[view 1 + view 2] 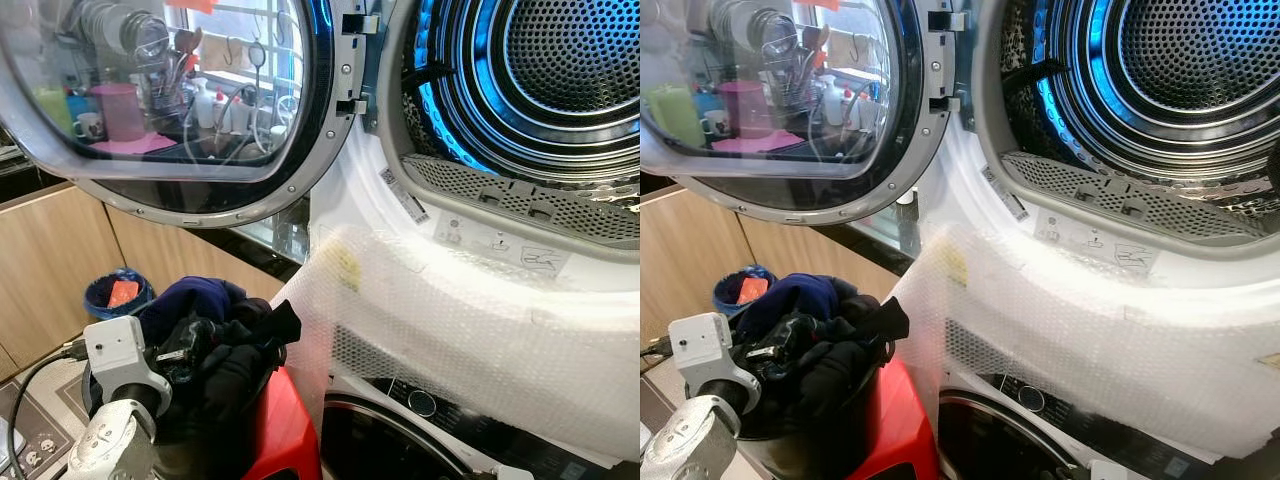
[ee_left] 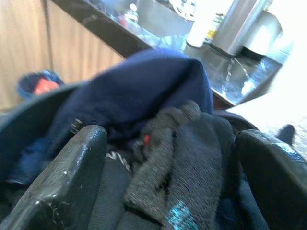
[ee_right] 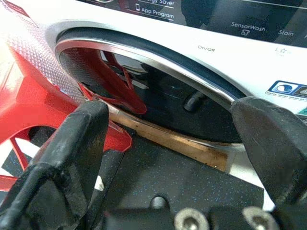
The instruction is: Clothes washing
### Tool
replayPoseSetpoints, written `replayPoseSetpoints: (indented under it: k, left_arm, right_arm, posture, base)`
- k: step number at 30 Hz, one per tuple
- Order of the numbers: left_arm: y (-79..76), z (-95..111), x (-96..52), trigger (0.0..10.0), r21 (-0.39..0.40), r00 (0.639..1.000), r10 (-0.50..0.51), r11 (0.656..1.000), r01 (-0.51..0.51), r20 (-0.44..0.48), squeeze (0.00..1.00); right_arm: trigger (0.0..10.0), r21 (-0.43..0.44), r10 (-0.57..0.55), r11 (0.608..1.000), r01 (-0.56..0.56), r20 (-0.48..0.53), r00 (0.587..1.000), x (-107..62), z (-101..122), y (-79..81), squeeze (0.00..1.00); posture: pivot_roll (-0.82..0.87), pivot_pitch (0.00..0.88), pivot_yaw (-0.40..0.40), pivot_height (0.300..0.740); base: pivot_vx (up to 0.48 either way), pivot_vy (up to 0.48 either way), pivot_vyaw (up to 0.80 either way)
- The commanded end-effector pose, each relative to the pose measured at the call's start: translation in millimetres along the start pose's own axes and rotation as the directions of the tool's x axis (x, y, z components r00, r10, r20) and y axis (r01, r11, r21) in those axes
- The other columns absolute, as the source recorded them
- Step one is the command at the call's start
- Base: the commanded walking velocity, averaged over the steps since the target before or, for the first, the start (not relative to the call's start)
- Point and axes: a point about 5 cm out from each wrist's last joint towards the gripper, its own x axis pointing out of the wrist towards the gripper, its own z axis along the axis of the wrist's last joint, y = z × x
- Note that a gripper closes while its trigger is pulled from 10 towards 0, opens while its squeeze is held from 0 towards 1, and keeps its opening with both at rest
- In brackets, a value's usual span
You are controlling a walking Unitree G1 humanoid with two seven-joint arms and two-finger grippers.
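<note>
Head views: one upper white dryer with perforated steel drum (image 1: 570, 60), its round glass door (image 1: 160, 90) swung open to the drum's left; one sheet of bubble wrap (image 1: 480, 330) draped below the drum opening; one lower white front-loading washing machine (image 1: 1020, 420) beneath that.

Below and left of the drum, one black bucket (image 1: 830, 440) on a red plastic stool (image 1: 285, 430), heaped with dark clothes (navy and black pieces, number uncertain) (image 1: 215, 335).

The left arm reaches in from the lower left, bent over the bucket.

Left wrist view: left gripper (image 2: 170, 177) spread wide, fingers (image 2: 67, 182) either side of a grey knitted garment (image 2: 192, 158), closed on nothing.

Right wrist view: right gripper (image 3: 168, 143) wide open, empty, low before the washing machine's door, beside the stool.
</note>
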Motion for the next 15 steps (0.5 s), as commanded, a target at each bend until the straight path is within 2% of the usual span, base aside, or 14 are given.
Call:
replayPoseSetpoints:
  k: [1, 2, 3, 4, 5, 10, 15]
  left_arm:
    - [-4.1, 0.3, 2.9, 4.6, -0.036, 0.999, -0.032, 0.999, 0.031, -0.021, 0.0]
    - [-4.3, 0.6, 3.3, 4.5, -0.047, 0.999, -0.035, 0.998, 0.033, -0.025, 0.0]
    - [-4.8, 0.8, 3.6, 3.9, -0.063, 0.999, -0.041, 0.997, 0.04, -0.03, 0.0]
    - [-5.2, 0.7, 3.8, 2.8, -0.075, 0.998, -0.046, 0.996, 0.043, -0.036, 0.0]
    - [-6.2, 1.0, 3.7, 0.0, -0.091, 0.998, -0.052, 0.995, 0.048, -0.04, 0.0]
    - [-5.9, 2.8, 3.8, 0.0, -0.139, 0.998, -0.048, 0.989, 0.041, -0.047, 0.0]
    - [-7.3, 3.1, 3.2, 0.0, -0.146, 0.997, -0.059, 0.988, 0.05, -0.055, 0.0]
  right_arm:
    - [10.0, -0.008, -0.01, 1.0, 0.01, 0.033, 0.999, 0.9, 7.6, -3.2, 0.0]
    - [10.0, -0.008, -0.009, 1.0, 0.01, 0.033, 0.999, 1.0, 7.6, -3.0, 0.0]
    - [10.0, -0.007, -0.009, 1.0, 0.009, 0.033, 0.999, 1.1, 7.4, -2.5, 0.0]
    - [10.0, -0.007, -0.009, 1.0, 0.009, 0.033, 0.999, 1.3, 7.4, -1.9, 0.0]
    - [10.0, -0.007, -0.006, 1.0, 0.006, 0.033, 0.999, 1.8, 7.3, -0.2, 0.0]
    - [10.0, -0.008, -0.003, 1.0, 0.003, 0.031, 1.0, 2.5, 6.8, 2.0, 0.0]
    - [10.0, -0.009, -0.003, 1.0, 0.003, 0.028, 1.0, 2.5, 5.6, 3.3, 0.0]
  posture:
    - [0.09, 0.0, -0.059, 0.74]
    - [0.09, 0.0, -0.06, 0.74]
    - [0.1, 0.0, -0.061, 0.74]
    - [0.1, 0.0, -0.061, 0.74]
    - [0.1, 0.0, -0.061, 0.74]
    - [0.1, 0.0, -0.059, 0.74]
    - [0.1, 0.0, -0.057, 0.74]
  base:
    - [0.0, 0.0, 0.0]
    - [0.0, 0.0, 0.0]
    - [0.0, 0.0, 0.0]
    - [0.0, 0.0, 0.0]
    - [0.0, 0.0, 0.0]
    - [0.0, 0.0, 0.0]
    - [0.0, 0.0, 0.0]
